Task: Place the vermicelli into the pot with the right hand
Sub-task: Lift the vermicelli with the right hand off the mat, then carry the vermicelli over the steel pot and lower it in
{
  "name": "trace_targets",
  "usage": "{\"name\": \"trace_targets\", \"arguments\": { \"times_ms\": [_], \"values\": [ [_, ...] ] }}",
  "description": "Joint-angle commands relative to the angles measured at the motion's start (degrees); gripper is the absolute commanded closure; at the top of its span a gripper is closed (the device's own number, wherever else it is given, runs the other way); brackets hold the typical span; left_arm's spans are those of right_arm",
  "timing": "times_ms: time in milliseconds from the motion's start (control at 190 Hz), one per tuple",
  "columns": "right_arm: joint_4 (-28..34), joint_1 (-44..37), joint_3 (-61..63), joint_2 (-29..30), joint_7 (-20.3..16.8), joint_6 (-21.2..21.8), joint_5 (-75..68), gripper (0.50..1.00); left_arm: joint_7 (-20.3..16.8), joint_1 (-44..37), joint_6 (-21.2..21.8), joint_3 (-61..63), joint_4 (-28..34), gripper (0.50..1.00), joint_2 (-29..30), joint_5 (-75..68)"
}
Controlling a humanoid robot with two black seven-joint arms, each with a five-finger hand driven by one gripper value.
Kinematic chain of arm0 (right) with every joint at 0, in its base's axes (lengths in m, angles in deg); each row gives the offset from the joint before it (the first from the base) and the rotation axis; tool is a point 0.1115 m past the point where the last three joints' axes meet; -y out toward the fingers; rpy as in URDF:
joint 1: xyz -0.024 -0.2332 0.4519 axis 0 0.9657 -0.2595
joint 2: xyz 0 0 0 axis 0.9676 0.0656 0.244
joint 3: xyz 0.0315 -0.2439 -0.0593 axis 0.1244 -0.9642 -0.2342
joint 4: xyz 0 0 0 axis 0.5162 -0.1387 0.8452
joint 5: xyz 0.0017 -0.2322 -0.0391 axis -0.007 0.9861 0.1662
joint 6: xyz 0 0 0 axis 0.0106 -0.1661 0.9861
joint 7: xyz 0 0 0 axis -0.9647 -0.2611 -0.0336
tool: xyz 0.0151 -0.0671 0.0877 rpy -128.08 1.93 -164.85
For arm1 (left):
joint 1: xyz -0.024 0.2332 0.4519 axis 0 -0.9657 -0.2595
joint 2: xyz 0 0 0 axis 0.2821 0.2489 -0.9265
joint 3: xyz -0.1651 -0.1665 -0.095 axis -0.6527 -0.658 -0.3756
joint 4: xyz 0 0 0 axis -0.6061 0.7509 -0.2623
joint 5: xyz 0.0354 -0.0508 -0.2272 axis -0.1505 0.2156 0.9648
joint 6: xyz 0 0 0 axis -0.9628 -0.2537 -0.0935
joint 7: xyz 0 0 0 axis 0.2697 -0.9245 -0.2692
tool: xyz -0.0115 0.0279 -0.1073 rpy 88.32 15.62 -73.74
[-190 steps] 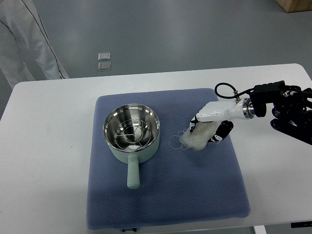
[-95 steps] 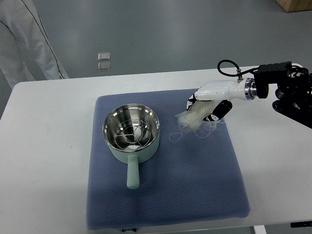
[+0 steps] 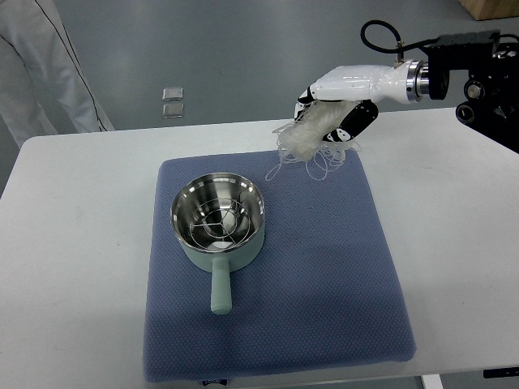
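Right hand: the right hand (image 3: 336, 109) enters from the right edge and sits in the upper right of the frame, above the far edge of the table (image 3: 81, 243); its fingers are curled around a clump of vermicelli.
Vermicelli: the vermicelli (image 3: 310, 139) hangs below the hand as a pale tangle, with loose loops trailing toward the lower left. It appears lifted clear of the mat.
Pot: the pot (image 3: 219, 219) stands open on the left-centre of the blue mat (image 3: 324, 292), handle pointing to the bottom of the frame. A wire rack shows inside it. It is well apart from the hand, down and to the left.
Left hand: not in view.
Step in hand: judged as the carry, bundle lifted and not yet over the pot.
How to do it well: bring the hand down-left until the bulk of the clump, not just the trailing loops, is over the middle of the pot mouth. Keep enough height that the dangling strands clear the near rim and do not drag on it.
Release: open the fingers only once the clump is centred; lower first, so the strands fall inside and do not drape over the rim.
Risk: loose loops may cling to the fingers or catch on the rim; a light pot could be nudged on the soft mat.
Background: a light hanging cloth shows at the upper left corner, away from the work.
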Motion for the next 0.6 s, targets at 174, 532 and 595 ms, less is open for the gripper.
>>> {"name": "trace_targets", "arguments": {
  "times_ms": [174, 532, 595],
  "values": [
    [0.2, -4.0, 0.0, 6.9, 0.0, 0.7, -3.2, 1.0, 0.0, 0.0, 0.0, 0.0, 0.0, 0.5, 0.0, 0.0],
    [-0.2, -0.6, 0.5, 16.7, 0.0, 0.3, -3.1, 1.0, 0.0, 0.0, 0.0, 0.0, 0.1, 0.5, 0.0, 0.0],
    [-0.9, 0.4, 0.5, 17.9, 0.0, 0.1, -2.8, 1.0, 0.0, 0.0, 0.0, 0.0, 0.0, 0.5, 0.0, 0.0]
  ]
}}
